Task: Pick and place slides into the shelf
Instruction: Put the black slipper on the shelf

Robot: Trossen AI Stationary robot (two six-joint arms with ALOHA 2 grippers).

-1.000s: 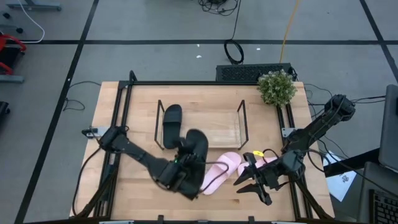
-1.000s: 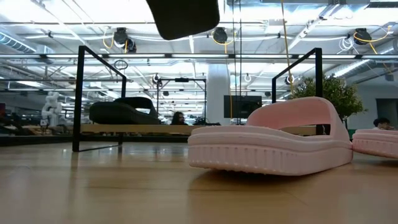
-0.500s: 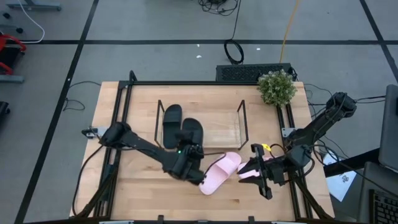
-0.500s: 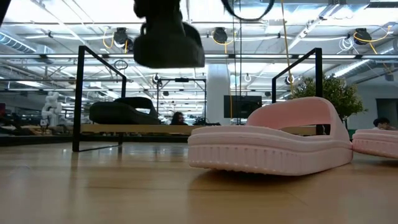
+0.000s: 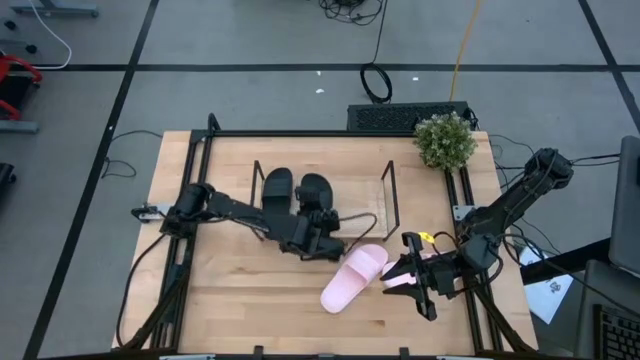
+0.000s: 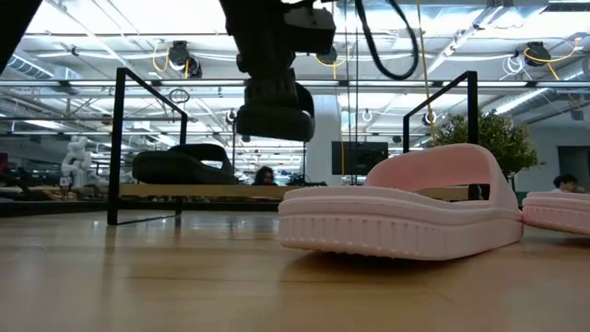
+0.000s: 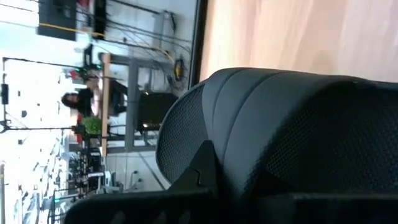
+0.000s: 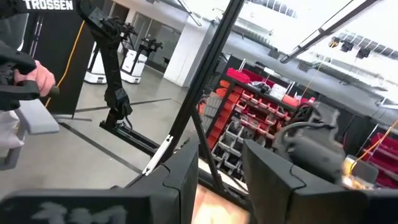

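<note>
The shelf [image 5: 355, 215] stands mid-table, with one black slide [image 5: 277, 190] lying flat on its board. My left gripper [image 5: 318, 232] is shut on the second black slide [image 5: 315, 190], which hangs in the air over the shelf beside the first; the low view shows it [image 6: 274, 115] above board height. One pink slide [image 5: 355, 277] lies sole-down on the table in front of the shelf. My right gripper [image 5: 408, 275] is above the other pink slide [image 5: 428, 260], near the table's right edge, with its fingers open. My left gripper holds the black slide by its near end [image 5: 317, 215], reaching from the table's near-left side. The slide is lifted clear and points toward the far edge. The strap [image 7: 280, 124] fills the wrist view, hiding the place of contact. My right gripper is open above the pink slide, coming level from the right. Pale pink shows beside the fingers [image 8: 183, 180]. The slide still lies on the table [image 6: 558, 212].
The shelf's black wire ends [image 6: 120, 148] rise on either side of the board, and its right half is bare. A potted plant [image 5: 445, 140] stands at the far right corner, with a keyboard [image 5: 400, 117] behind the table. Bare wood lies near left.
My left gripper has carried the black slide from the table's near middle toward the far edge, out over the shelf board, beside the slide lying there. My right gripper has moved a little toward the far pink slide and its fingers have stayed open.
</note>
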